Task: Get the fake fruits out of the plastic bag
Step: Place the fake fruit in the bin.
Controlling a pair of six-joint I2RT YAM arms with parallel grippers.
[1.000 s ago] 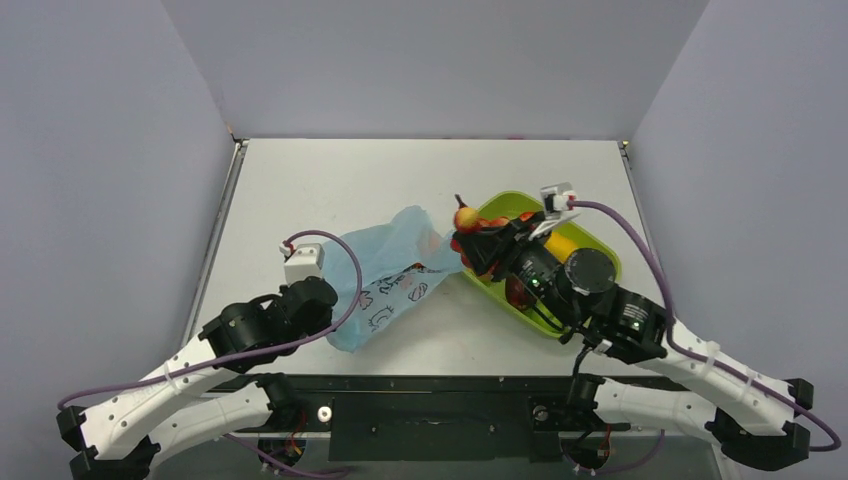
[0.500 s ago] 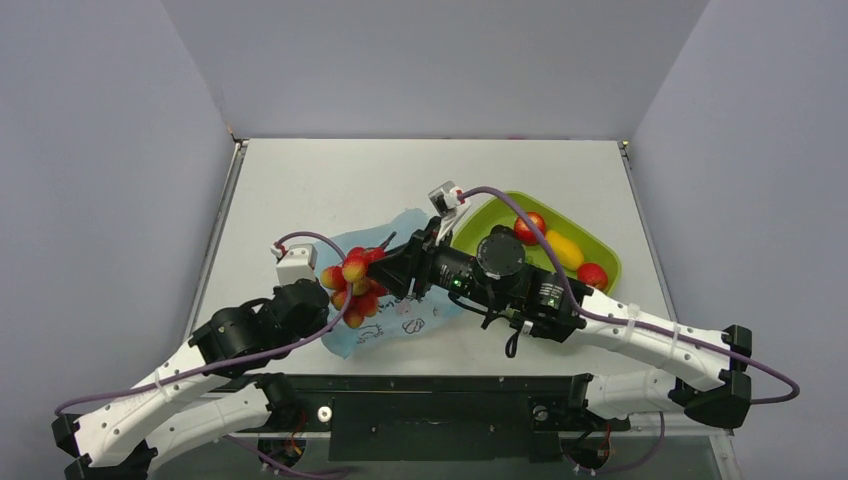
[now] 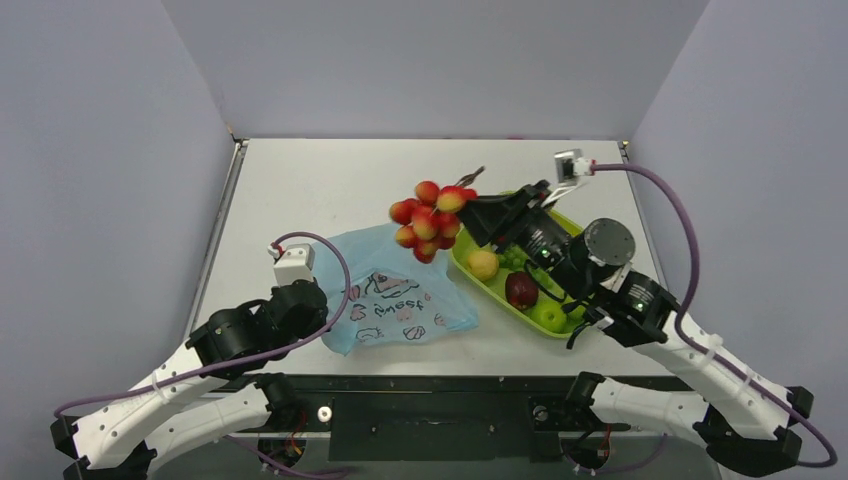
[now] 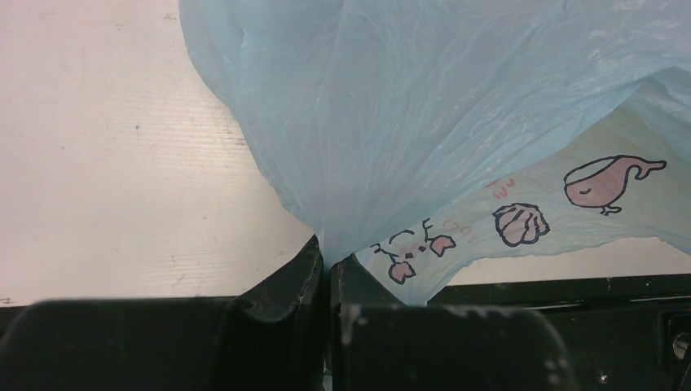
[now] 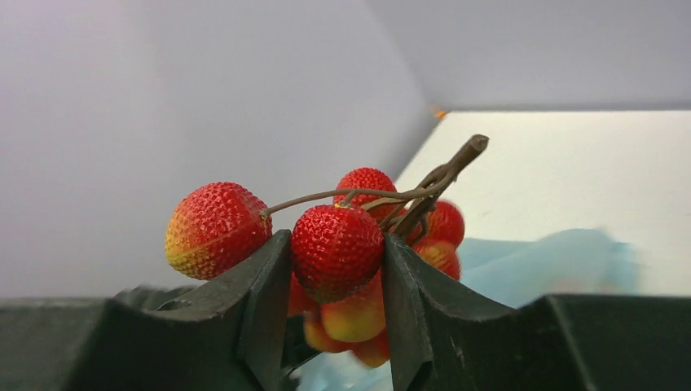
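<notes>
The light-blue plastic bag (image 3: 395, 290) with cartoon drawings lies crumpled on the table's near middle. My left gripper (image 3: 318, 300) is shut on its near-left corner; the left wrist view shows the bag (image 4: 456, 106) pinched between my fingers (image 4: 297, 277). My right gripper (image 3: 468, 212) is shut on the red grape cluster (image 3: 428, 218) with a brown stem, held in the air above the bag's far edge. In the right wrist view one berry of the cluster (image 5: 338, 248) sits between the jaws. Other fake fruits are in the green tray.
A green tray (image 3: 590, 250) stands right of the bag, under my right arm. It holds a yellowish fruit (image 3: 484, 264), green grapes (image 3: 514, 258), a dark red fruit (image 3: 521, 290) and a green apple (image 3: 548, 316). Grey walls close in the table.
My right gripper has lifted the red grape cluster from over the bag up and to the right, toward the tray. The bag now lies flatter. My left gripper keeps its hold.
</notes>
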